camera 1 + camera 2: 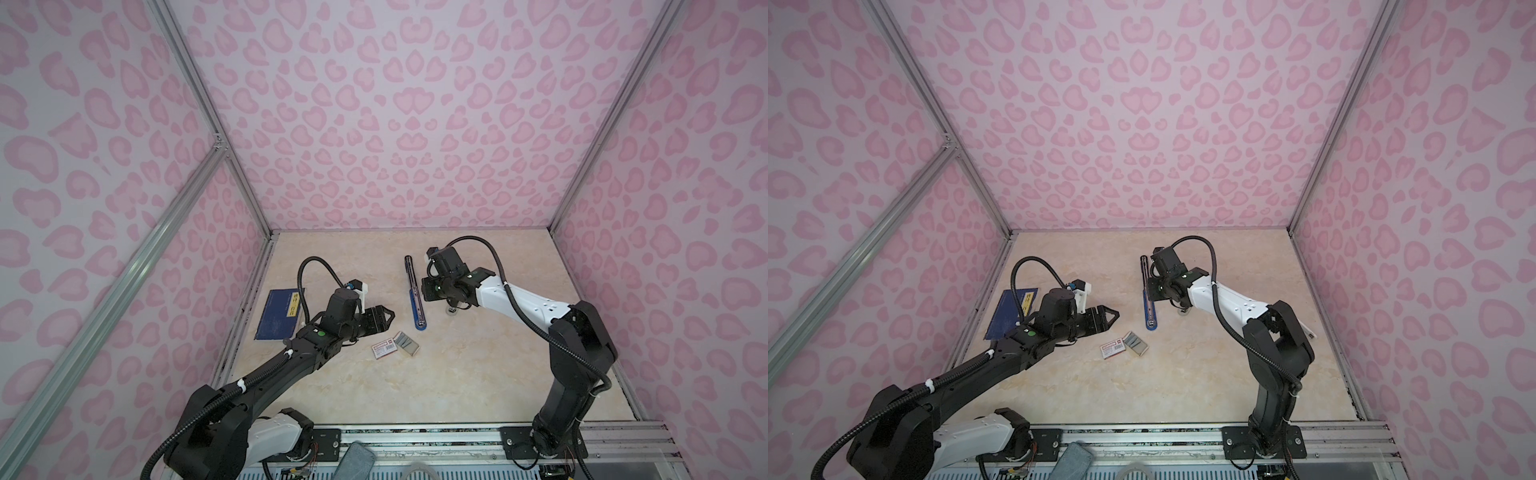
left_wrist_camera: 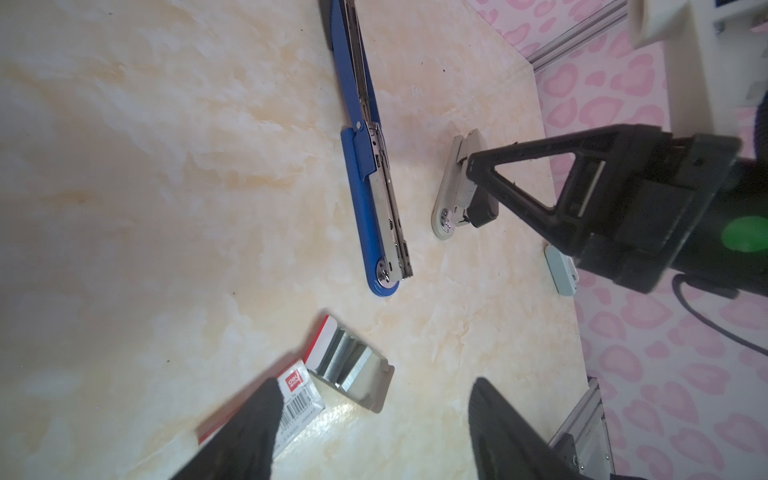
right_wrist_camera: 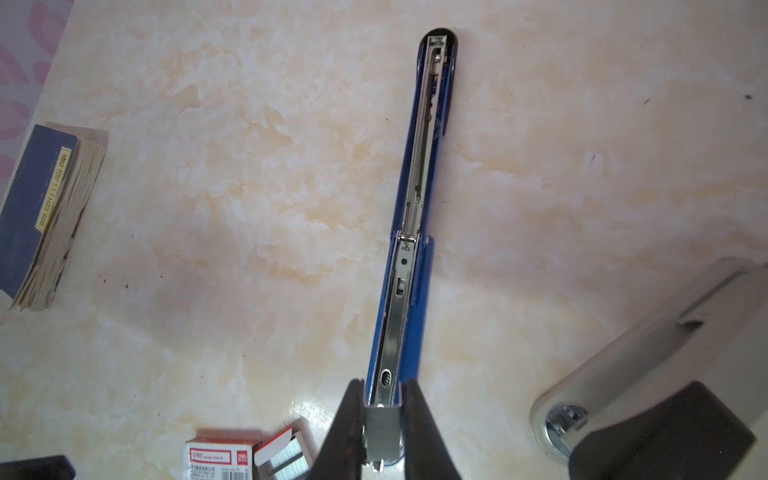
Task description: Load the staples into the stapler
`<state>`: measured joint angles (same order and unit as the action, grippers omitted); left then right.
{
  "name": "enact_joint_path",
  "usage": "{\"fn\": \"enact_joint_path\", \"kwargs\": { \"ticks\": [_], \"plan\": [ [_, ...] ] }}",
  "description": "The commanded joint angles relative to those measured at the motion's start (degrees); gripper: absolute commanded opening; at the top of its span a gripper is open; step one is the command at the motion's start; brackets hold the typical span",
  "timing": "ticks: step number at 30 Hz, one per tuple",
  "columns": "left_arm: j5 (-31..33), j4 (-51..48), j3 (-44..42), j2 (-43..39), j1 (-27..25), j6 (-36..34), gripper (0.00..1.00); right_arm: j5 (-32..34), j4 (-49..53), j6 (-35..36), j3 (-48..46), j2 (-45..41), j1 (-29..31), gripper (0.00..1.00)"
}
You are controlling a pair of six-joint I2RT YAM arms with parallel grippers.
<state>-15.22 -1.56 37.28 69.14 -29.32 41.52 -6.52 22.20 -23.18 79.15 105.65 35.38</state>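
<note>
Stapler (image 1: 415, 293) lies opened flat, its magazine apparently unloaded. My left gripper (image 1: 390, 317), jaws spread wide, hovers near the staples (image 2: 345, 359), grey strips in a tray just off the stapler's nose. Over that nose my right gripper (image 3: 382, 382) pinches a narrow grey metal piece (image 3: 383, 428) I cannot identify. Next, I judge: loading that piece into the magazine.

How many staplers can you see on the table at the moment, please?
2. A blue stapler lies opened flat near the middle of the table. A grey stapler lies close beside it, on its right in both top views, where the right arm mostly covers it.
</note>
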Motion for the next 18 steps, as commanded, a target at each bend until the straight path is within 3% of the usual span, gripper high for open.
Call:
{"fn": "enact_joint_path", "kwargs": {
  "ticks": [1, 18],
  "plan": [
    [-0.6, 1.9, -0.3, 0.6, 0.1, 0.6, 0.73, 2.3, 0.9, -0.3, 1.3, 2.5, 0.4, 0.18],
    [-0.1, 2.0, -1.4, 1.5, 0.1, 0.7, 0.72, 7.3, 2.1, -1.0, 9.6, 11.8, 2.2, 0.18]
  ]
}}
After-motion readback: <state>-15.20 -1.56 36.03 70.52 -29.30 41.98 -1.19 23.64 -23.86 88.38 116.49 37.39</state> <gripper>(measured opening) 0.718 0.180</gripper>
